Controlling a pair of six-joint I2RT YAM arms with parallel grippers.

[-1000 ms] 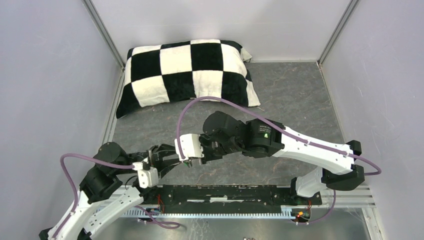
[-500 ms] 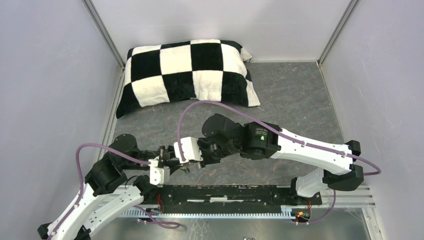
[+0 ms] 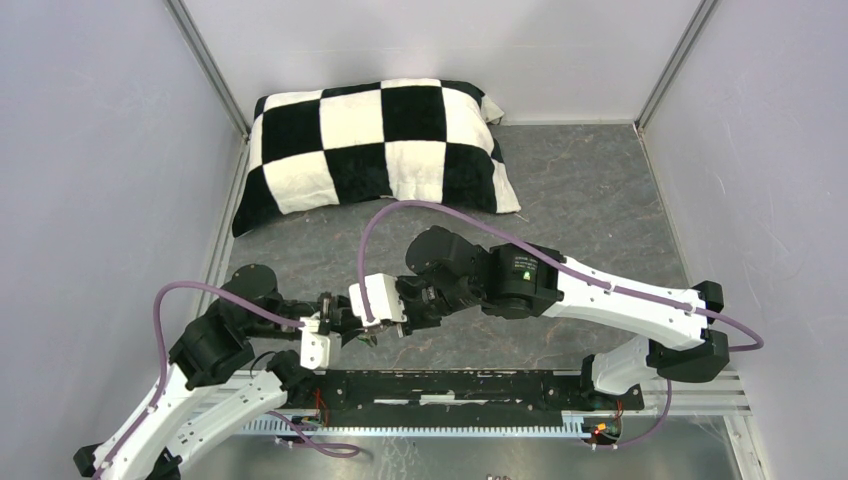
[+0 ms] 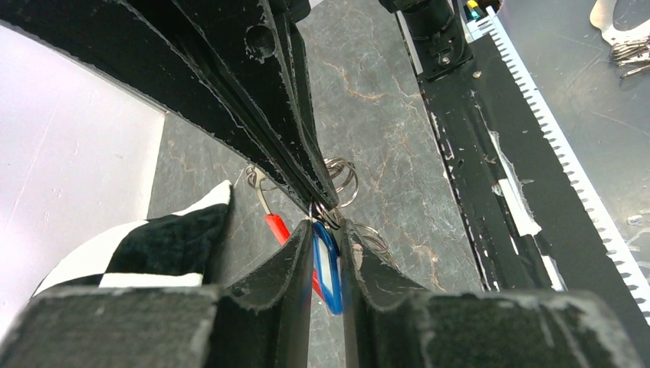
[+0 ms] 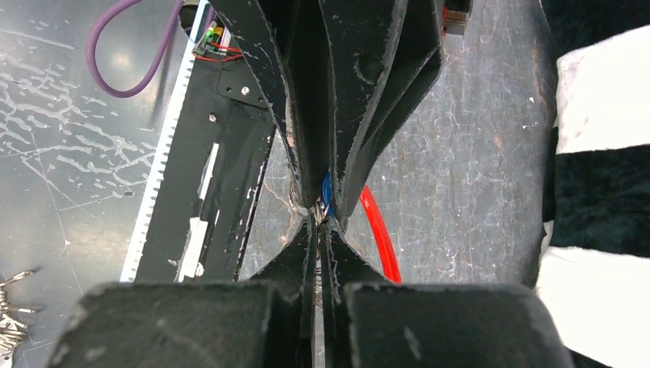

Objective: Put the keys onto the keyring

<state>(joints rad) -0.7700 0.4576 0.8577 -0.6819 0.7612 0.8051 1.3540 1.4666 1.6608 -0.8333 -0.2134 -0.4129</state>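
Blue plastic tag of the blue key [image 4: 328,268] is sitting clamped edge-on between the two fingers of the left claw [image 4: 326,230]. Right claw [image 4: 322,201] is pointing at it tip to tip from the opposite side. Its fingers are pressing together on the wire of the keyring [image 4: 345,175], and silvery loops are showing beside its tips. Red key [image 4: 277,228] is hanging just beside the blue one, partly behind a left finger; cannot tell whether it is threaded on the ring. The whole cluster is sitting over the grey marbled bench [image 4: 383,92], near the front edge, between the two arms. Overhead, both claws are meeting nose to nose left of centre, and the keys are too small to make out there. Checkered pillow [image 3: 380,140] is lying at the back of the bench, well apart.
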